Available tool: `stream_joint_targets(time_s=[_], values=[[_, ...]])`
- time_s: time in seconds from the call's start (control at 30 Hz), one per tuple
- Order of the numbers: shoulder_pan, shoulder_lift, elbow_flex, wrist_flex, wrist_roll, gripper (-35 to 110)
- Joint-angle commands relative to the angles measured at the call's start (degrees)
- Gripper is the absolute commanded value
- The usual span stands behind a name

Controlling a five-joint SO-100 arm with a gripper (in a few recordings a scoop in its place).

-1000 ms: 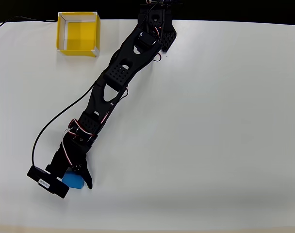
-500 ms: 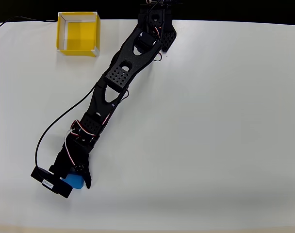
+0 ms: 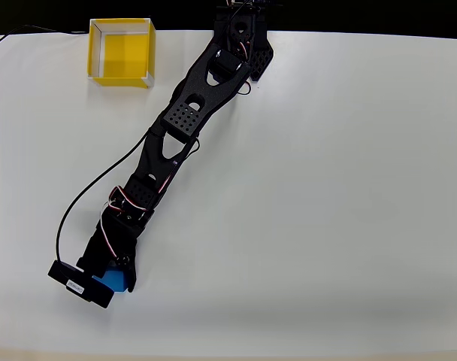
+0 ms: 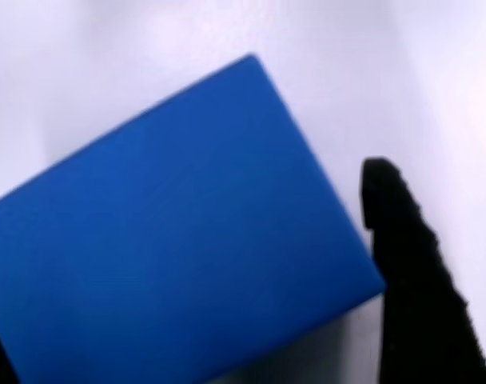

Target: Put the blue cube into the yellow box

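blue cube [image 3: 114, 280]: between our gripper [image 3: 116, 283] fingers near the table's [image 3: 326, 188] lower left in the overhead view.
cube's long axis: in the wrist view [image 4: 171, 232], slanting from lower left to upper right.
gripper: still fairly wide open, fingers flanking the cube.
yellow box [image 3: 121, 53]: well apart, upper left.

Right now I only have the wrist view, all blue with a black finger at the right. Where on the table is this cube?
Observer: In the overhead view the blue cube sits near the table's lower left, under the gripper.
Operator: And the box?
Observer: The yellow box is at the upper left edge, far from the cube.
Operator: Anything in it?
Observer: Its yellow floor looks bare.
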Motion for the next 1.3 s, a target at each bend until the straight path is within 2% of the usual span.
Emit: stream_joint_targets(time_s=[0.0, 0.63, 1.27], values=[[-0.44, 4.13, -6.5, -0.26, -1.05, 41], [-0.62, 6.24, -6.5, 2.9, -1.85, 37], [-1.67, 17.05, -3.43, 7.47, -1.32, 32]])
